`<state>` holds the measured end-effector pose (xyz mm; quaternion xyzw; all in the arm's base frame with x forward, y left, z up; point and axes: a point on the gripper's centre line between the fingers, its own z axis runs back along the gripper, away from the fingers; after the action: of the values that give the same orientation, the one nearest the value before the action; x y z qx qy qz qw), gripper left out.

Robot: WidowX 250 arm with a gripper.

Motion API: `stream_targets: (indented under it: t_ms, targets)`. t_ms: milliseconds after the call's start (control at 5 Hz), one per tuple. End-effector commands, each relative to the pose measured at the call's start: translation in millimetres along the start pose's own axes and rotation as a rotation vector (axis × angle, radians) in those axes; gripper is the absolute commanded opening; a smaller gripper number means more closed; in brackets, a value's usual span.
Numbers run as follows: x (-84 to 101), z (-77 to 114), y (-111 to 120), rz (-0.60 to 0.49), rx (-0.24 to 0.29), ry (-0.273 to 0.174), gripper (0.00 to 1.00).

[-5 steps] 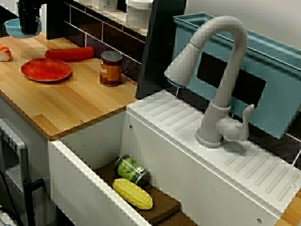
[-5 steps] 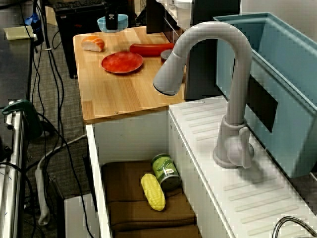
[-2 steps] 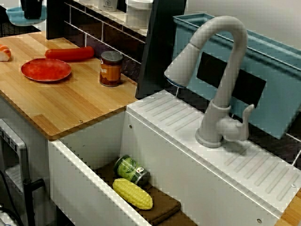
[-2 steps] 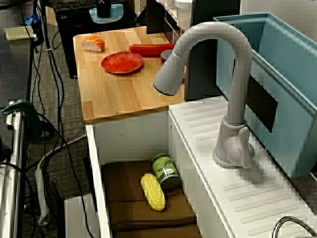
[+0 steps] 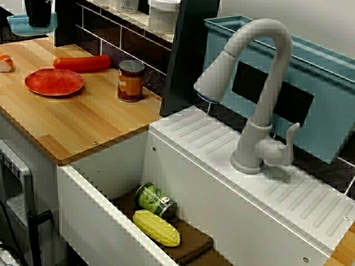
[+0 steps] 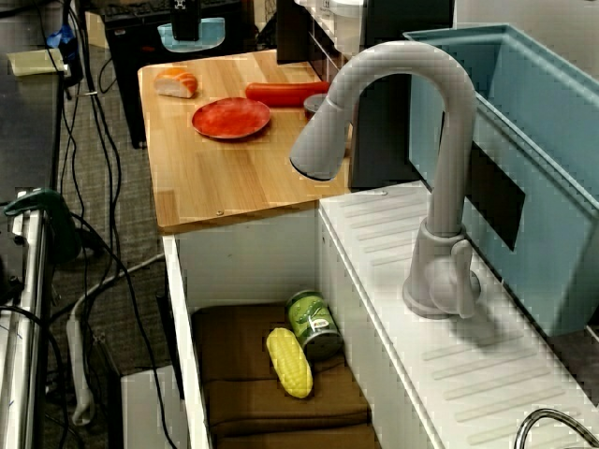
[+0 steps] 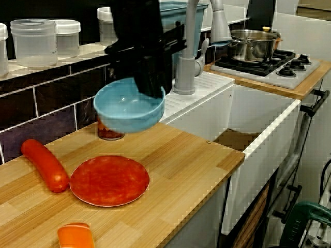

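Bowl (image 7: 129, 112), smooth, pale blue, round and shallow, hung in the air above the wood-grain counter (image 7: 186, 160), with your black gripper (image 7: 153, 89) pinching its far rim. Beneath lay a flat glossy red plate (image 7: 109, 180), a long red sausage (image 7: 45, 164) and a jar (image 7: 108, 133). The view from the counter's end showed that pinch. The other two views showed a bumpy yellow corn cob (image 5: 156, 228) and a green can (image 5: 155, 200) on a brown cloth (image 5: 194, 244).

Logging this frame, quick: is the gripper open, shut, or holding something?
The gripper is shut on the blue bowl, pinching its rim and holding it up off the wooden counter.
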<state>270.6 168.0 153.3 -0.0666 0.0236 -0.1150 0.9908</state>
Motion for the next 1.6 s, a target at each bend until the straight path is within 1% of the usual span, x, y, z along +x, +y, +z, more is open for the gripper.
stream_targets:
  t_ms: [0, 400, 600, 800, 1000, 1200, 1400]
  targets:
    - [-5.4, 25.1, -33, -0.08, -0.013, -0.029, 0.0]
    - [-9.2, 16.7, -58, -0.1, -0.009, -0.004, 0.0]
    - [-6.3, 7.7, -77, -0.069, 0.105, 0.008, 0.0]
    - [3.1, -10.5, -97, -0.072, 0.185, 0.05, 0.0]
    - [12.8, -26.9, -108, -0.04, 0.244, 0.075, 0.0]
    - [19.7, -39.6, -116, -0.055, 0.256, 0.104, 0.0]
    - [22.1, -45.0, -124, -0.076, 0.266, 0.106, 0.0]
